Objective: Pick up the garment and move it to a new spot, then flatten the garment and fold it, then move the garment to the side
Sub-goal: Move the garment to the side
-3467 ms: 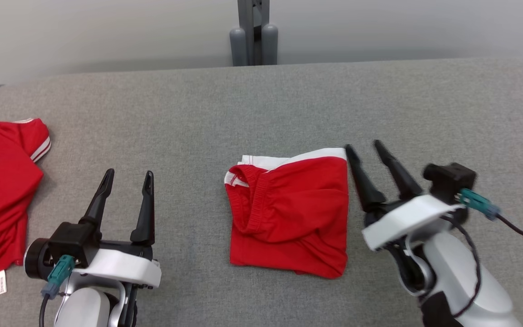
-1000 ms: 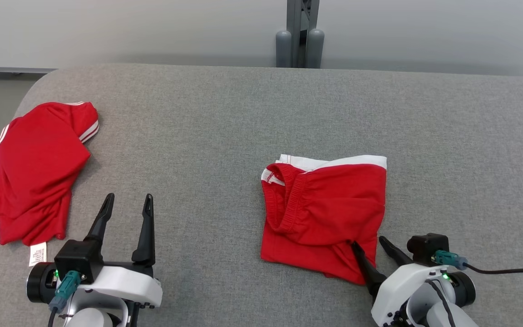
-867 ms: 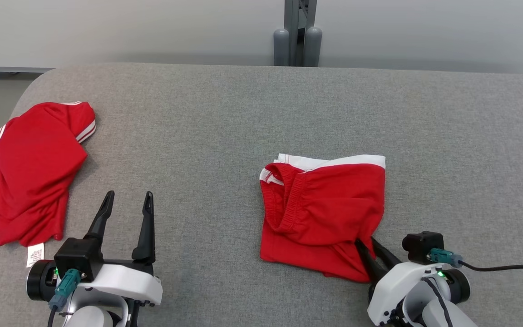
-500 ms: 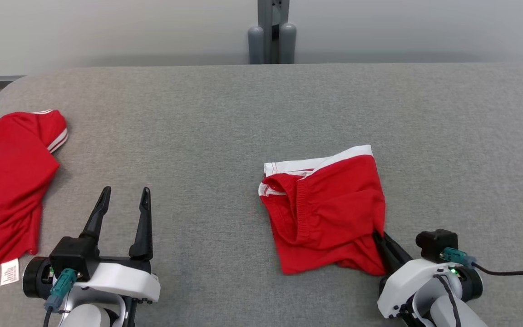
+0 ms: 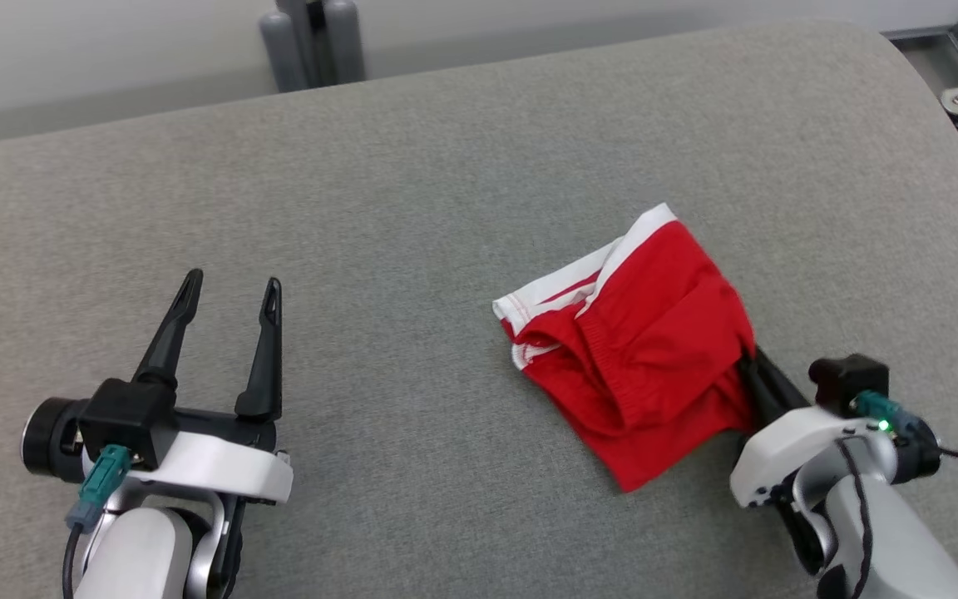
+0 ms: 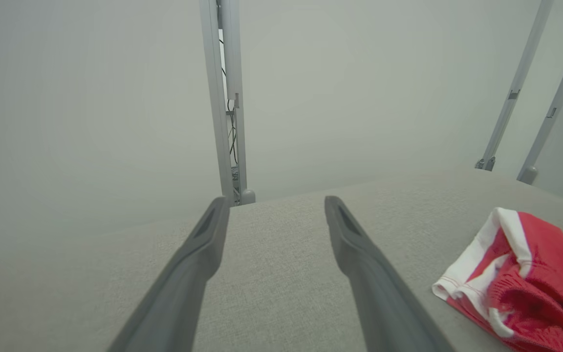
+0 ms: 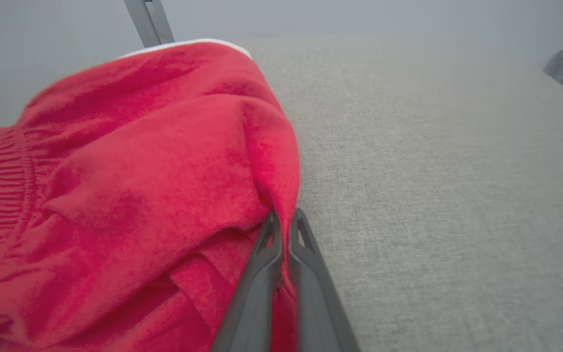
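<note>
Nearest, the right gripper [image 7: 284, 217] has its two dark fingers pinched together on the right-hand edge of the red shorts [image 5: 654, 333]; a second ago they stood spread at that same near corner. The shorts are folded and white-trimmed. They lie on the grey fabric table [image 5: 412, 191] just ahead and to the left of that gripper, and they have been dragged and turned, so their white band now slants up to the right instead of lying level. The left gripper [image 5: 234, 283] is unchanged, fingers spread wide and holding nothing, with the shorts well off to its right. The head camera has swung right, so the grey post [image 5: 313, 42] beyond the table sits further left. Counted: two grippers, one pair of shorts, one table, at least three posts
</note>
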